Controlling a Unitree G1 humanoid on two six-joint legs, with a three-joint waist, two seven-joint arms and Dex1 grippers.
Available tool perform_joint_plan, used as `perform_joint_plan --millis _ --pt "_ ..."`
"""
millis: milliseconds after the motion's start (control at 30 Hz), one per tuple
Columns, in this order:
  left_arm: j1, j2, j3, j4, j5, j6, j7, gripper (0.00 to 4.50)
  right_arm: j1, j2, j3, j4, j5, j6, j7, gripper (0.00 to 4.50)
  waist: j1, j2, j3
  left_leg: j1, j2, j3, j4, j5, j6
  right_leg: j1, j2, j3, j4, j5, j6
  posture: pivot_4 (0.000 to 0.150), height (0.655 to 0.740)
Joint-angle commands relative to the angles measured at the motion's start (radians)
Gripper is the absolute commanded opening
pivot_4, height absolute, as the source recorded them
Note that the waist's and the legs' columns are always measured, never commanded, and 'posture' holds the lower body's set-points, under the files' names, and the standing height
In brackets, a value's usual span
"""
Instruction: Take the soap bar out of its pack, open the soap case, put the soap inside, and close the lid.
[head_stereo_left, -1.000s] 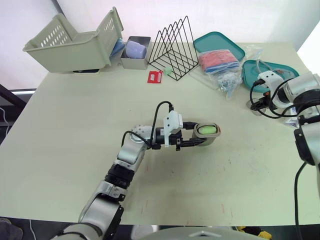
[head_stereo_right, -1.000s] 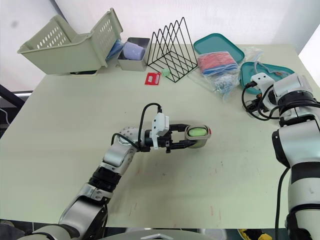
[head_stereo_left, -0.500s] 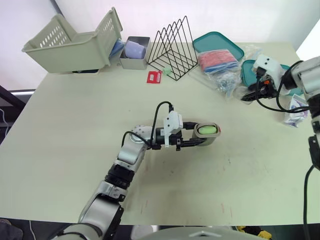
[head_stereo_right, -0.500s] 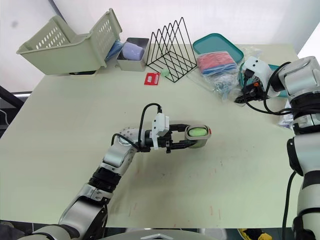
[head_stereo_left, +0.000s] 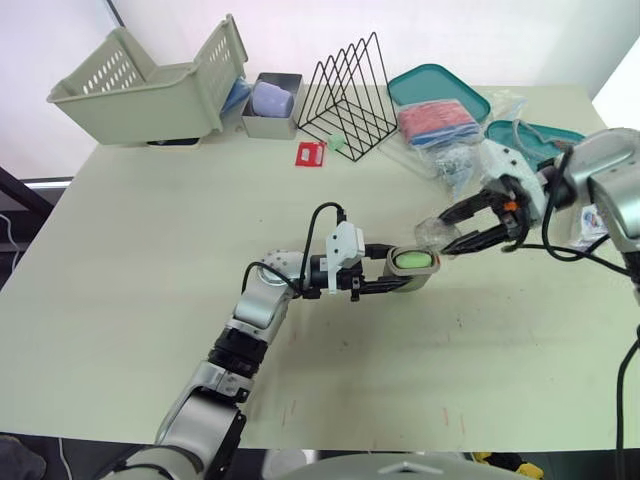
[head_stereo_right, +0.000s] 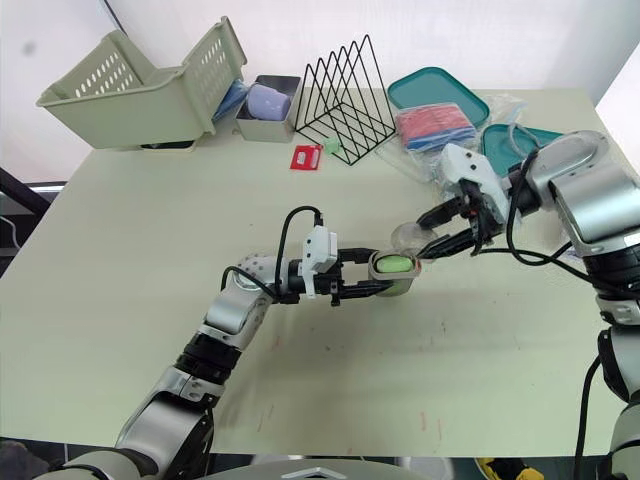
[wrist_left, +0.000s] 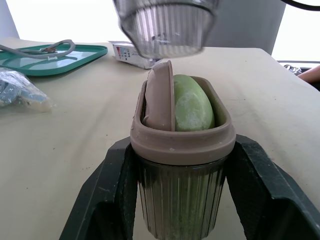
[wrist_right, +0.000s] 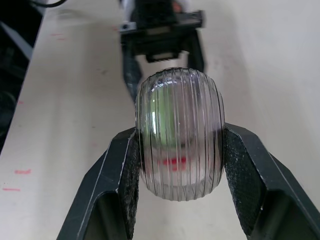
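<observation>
Green soap (wrist_left: 192, 102) sits in the case (wrist_left: 182, 150) your left gripper (head_stereo_left: 408, 266) clamps at frame centre, steady for the clear lid (wrist_right: 180, 132) pinched in your right gripper (head_stereo_left: 441, 232) just beside.

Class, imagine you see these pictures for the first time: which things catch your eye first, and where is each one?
At the middle of the table the left gripper is clamped on a brown soap case with the green soap lying in its open top. Just to its right the right gripper holds the clear ribbed lid close to that opening. Behind them, along the far edge, stand a beige basket and a black wire rack.
</observation>
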Motion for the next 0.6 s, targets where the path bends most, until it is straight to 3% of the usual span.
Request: perform_joint_plan --millis 33,600 --pt "-0.011 -0.003 0.005 -0.020 -0.008 -0.007 -0.001 2.01 -0.001 -0.013 -0.022 -0.061 0.002 -0.031 -0.012 1.81 0.000 0.000 0.000 0.000 0.000 0.000 0.000 0.000 0.000 0.000 0.000 0.000 0.000 0.000 0.000 0.150 0.7400" --pt "0.000 -0.009 0.001 -0.037 -0.008 0.004 0.013 2.01 0.013 0.029 0.038 -0.057 -0.042 -0.077 -0.068 1.81 0.000 0.000 0.000 0.000 0.000 0.000 0.000 0.000 0.000 0.000 0.000 0.000 0.000 0.000 0.000 0.150 0.7400"
